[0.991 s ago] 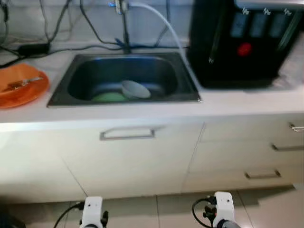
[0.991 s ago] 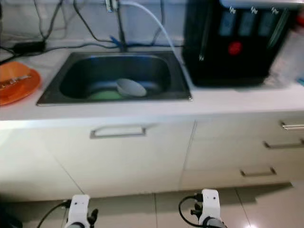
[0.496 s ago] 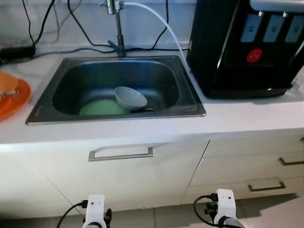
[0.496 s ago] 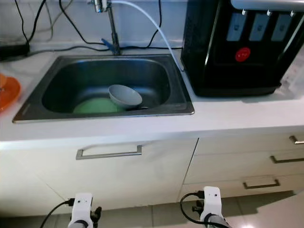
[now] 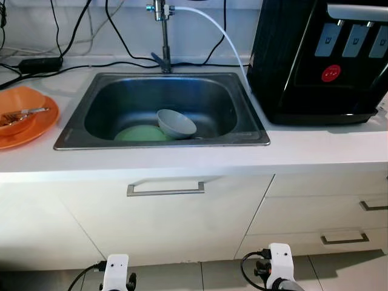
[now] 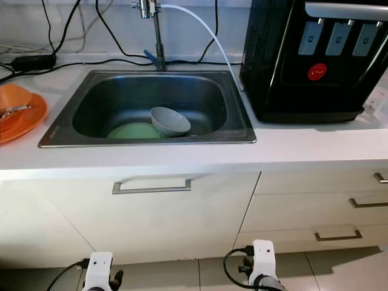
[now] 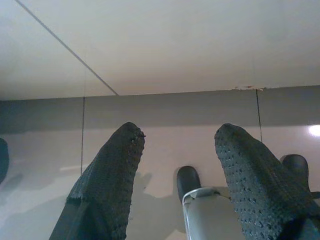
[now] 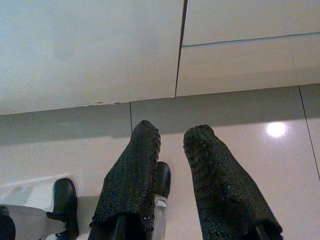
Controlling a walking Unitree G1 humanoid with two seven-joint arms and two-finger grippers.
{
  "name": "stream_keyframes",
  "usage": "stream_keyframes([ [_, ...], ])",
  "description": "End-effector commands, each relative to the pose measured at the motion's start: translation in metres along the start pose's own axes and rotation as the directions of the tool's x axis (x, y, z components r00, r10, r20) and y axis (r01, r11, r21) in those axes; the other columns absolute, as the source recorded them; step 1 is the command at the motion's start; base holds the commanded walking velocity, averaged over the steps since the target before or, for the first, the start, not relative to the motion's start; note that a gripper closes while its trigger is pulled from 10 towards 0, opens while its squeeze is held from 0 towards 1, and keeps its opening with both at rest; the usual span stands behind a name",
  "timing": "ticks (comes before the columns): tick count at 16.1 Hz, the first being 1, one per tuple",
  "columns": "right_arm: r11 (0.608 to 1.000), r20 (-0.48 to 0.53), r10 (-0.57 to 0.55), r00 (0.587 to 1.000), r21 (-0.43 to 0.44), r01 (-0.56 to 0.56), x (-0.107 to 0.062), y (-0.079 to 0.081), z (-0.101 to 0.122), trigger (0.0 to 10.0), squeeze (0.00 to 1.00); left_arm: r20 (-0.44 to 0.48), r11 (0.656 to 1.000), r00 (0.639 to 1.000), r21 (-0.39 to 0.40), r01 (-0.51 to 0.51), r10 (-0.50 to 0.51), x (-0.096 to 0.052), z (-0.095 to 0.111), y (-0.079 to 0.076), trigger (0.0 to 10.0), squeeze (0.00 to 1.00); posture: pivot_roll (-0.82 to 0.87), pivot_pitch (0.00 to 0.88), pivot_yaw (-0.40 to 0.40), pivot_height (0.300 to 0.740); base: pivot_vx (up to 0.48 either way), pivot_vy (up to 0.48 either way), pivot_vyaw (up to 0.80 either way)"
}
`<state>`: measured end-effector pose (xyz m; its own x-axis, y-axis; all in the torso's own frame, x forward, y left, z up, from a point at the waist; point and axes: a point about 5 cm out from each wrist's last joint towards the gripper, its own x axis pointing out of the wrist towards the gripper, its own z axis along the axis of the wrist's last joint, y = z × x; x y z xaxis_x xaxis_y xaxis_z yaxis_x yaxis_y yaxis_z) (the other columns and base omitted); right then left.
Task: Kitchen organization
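Observation:
A grey bowl (image 5: pixel 176 123) lies tilted inside the steel sink (image 5: pixel 254 130), leaning against a green plate (image 5: pixel 138 134) on the sink floor. To the left, an orange plate (image 5: pixel 36 128) on the white counter carries an orange bowl (image 5: pixel 13 117) with a utensil in it. Both arms hang low in front of the cabinet base. My left gripper (image 7: pixel 177 132) points at the floor tiles, open, nothing between its fingers. My right gripper (image 8: pixel 171 132) also hangs over the tiles, fingers a little apart and empty.
A black water dispenser (image 5: pixel 321 60) stands on the counter right of the sink. A faucet (image 5: pixel 162 36) with a white hose, a power brick and black cables run along the back wall. Below are a cabinet door with a handle (image 5: pixel 165 189) and drawers (image 5: pixel 339 209).
The camera has moved closer to the counter and shifted, so the picture sharpened and the orange plate slid back into view at left. Bowl and plate keep their places; both arms have shifted a little.

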<state>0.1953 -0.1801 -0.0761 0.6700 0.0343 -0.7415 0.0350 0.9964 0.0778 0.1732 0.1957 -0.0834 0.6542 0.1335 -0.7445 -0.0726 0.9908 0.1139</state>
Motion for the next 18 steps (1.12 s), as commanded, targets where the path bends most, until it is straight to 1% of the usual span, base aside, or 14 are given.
stream_keyframes([
  [1, 1.0, -0.017, 0.0, 1.0, -0.021, 0.0, -0.0005, -0.0013, -0.0022, 10.0, 0.0, -0.011, 1.0, 1.0, 0.006, 0.001, -0.001, -0.0002, -0.0017, -0.0013, 10.0, 0.0, 0.06, 0.037, -0.011, 0.74, 0.0, 0.0, 0.0],
  [4, 0.999, -0.021, 0.001, 1.0, -0.034, -0.002, -0.0006, -0.0002, -0.0033, 10.0, 0.0, -0.012, 1.0, 1.0, 0.024, -0.003, 0.003, 0.0, -0.0014, -0.001, 10.0, 0.0, 0.06, 0.042, -0.012, 0.74, 0.0, 0.0, 0.0],
  [11, 1.0, -0.018, 0.001, 1.0, -0.021, -0.002, -0.0005, 0.0002, -0.0032, 10.0, 0.0, -0.014, 0.999, 1.0, 0.033, -0.006, 0.006, 0.0002, -0.0011, -0.0013, 10.0, 0.0, 0.06, 0.047, -0.011, 0.74, 0.0, -0.326, 0.0],
  [18, 1.0, -0.017, 0.007, 1.0, -0.022, -0.007, -0.0004, 0.0002, -0.0024, 10.0, 0.0, -0.011, 1.0, 1.0, 0.013, -0.015, 0.015, 0.0003, -0.0005, -0.0004, 10.0, 0.0, 0.06, 0.047, -0.015, 0.74, 0.0, 0.0, 0.0],
])
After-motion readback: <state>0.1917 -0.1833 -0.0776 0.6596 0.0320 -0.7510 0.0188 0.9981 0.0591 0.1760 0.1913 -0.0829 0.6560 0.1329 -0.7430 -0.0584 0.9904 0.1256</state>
